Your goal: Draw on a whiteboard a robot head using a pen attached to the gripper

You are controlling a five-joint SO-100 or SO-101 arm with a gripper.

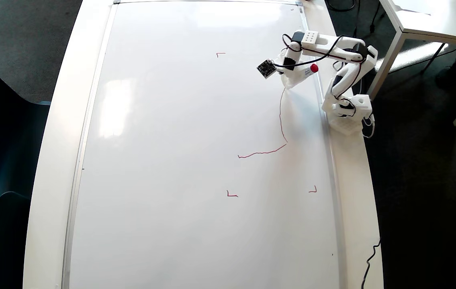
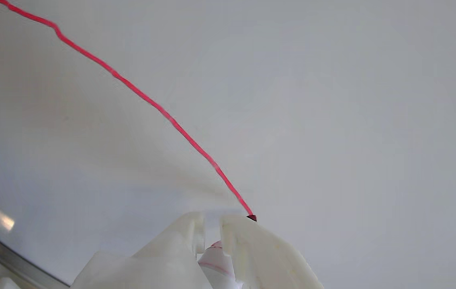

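Note:
The whiteboard [image 1: 179,160] fills the overhead view on a white table. The white gripper [image 1: 287,84] hangs over its upper right part, shut on the pen [image 1: 310,69], whose red end points right. A small dark square module [image 1: 266,68] sticks out to the gripper's left. The red drawing [image 1: 281,120] is one bent line, running down from the gripper and then left. In the wrist view the pen tip [image 2: 252,218] touches the whiteboard [image 2: 332,120] at the end of the red line [image 2: 143,96]. It sits beside the fingers of the gripper [image 2: 211,218].
Three small red corner marks [image 1: 220,53] [image 1: 232,195] [image 1: 313,190] show on the board. The arm's base [image 1: 346,114] stands on the table strip right of the silver frame [image 1: 330,160]. Another white table [image 1: 432,20] is at the top right. A black cable [image 1: 370,261] lies at the lower right.

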